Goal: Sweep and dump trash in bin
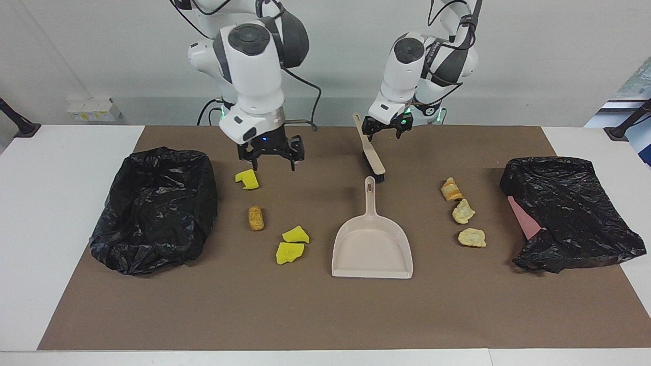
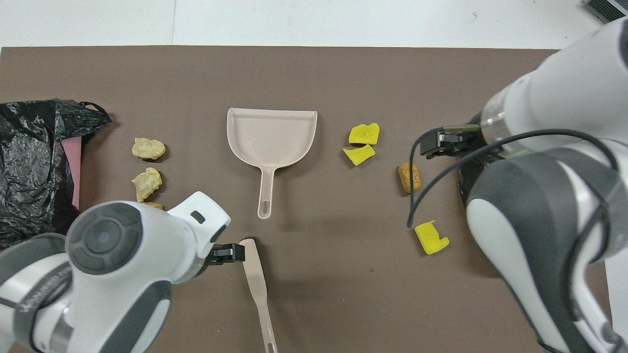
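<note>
The trash lies on the brown mat [image 1: 325, 315]. Three yellow sponge chunks [image 1: 247, 179] [image 1: 295, 235] [image 1: 289, 252] and a brown nugget [image 1: 256, 217] lie toward the right arm's end. Three tan bread lumps [image 1: 450, 189] [image 1: 463, 211] [image 1: 472, 237] lie toward the left arm's end. My right gripper [image 1: 272, 155] is open, high above the mat beside the sponge chunk nearest the robots [image 2: 431, 238]. My left gripper [image 1: 386, 133] looks open and hangs above the mat by the head of the beige brush [image 1: 370, 150], which rests tilted on its black bristles. The beige dustpan [image 1: 372, 246] lies flat mid-table.
A black bag-lined bin [image 1: 155, 208] stands at the right arm's end of the mat. A second crumpled black bag [image 1: 569, 213] with a pink edge showing lies at the left arm's end. In the overhead view the left arm hides part of the nearest bread lump [image 2: 153, 205].
</note>
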`<state>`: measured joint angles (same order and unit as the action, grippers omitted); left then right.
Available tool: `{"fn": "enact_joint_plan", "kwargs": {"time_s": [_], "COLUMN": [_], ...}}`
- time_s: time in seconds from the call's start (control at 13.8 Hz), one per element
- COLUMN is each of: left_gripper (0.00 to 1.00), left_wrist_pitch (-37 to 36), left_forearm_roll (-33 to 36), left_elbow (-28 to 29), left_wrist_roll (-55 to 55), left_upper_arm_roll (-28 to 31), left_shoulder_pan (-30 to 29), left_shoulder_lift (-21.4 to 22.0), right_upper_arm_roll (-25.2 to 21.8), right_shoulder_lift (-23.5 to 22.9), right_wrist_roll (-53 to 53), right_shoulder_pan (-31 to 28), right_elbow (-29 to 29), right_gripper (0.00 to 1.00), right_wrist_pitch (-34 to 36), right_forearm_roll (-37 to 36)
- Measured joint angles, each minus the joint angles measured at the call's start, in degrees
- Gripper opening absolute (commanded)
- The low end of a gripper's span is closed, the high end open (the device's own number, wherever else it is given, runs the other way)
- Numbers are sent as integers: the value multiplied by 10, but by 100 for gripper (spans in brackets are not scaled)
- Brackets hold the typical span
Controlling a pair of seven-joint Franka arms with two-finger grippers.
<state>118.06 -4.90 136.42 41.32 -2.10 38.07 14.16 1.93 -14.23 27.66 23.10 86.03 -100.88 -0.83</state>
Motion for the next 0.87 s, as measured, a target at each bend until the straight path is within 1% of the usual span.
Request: {"fn": "enact_joint_plan", "kwargs": {"time_s": [0.15, 0.36, 0.44, 0.51, 0.58, 0.65, 0.73, 0.8, 0.87], "left_gripper": [100, 99, 83, 68, 57, 40, 14, 0, 0], "left_wrist_pitch": [68, 130, 144, 152, 152, 152, 150, 147, 143], "left_forearm_roll": [0, 0, 0, 0, 0, 0, 0, 0, 0], "left_elbow": [54, 112, 125, 133, 135, 135, 135, 136, 136], "left_wrist_roll": [43, 77, 92, 106, 112, 114, 114, 114, 114], "left_upper_arm_roll": [0, 0, 0, 0, 0, 0, 2, 3, 4], "left_shoulder_pan": [45, 93, 108, 120, 126, 126, 126, 126, 126], "left_shoulder_lift": [0, 0, 0, 0, 0, 0, 0, 0, 0], "right_upper_arm_roll": [0, 0, -1, -1, -1, -2, -3, -3, -3], "right_shoulder_lift": [-39, -82, -95, -112, -128, -142, -158, -174, -190], "right_wrist_roll": [42, 86, 100, 113, 123, 135, 147, 152, 154], "right_shoulder_pan": [36, 74, 87, 101, 114, 126, 135, 142, 148], "right_elbow": [-16, -31, -38, -49, -58, -62, -67, -74, -85], "right_gripper": [100, 100, 100, 100, 100, 100, 100, 100, 100], "right_wrist_pitch": [-29, -60, -63, -64, -71, -87, -103, -112, -116], "right_forearm_roll": [0, -1, -1, -1, -1, -1, -2, -4, -5]}}
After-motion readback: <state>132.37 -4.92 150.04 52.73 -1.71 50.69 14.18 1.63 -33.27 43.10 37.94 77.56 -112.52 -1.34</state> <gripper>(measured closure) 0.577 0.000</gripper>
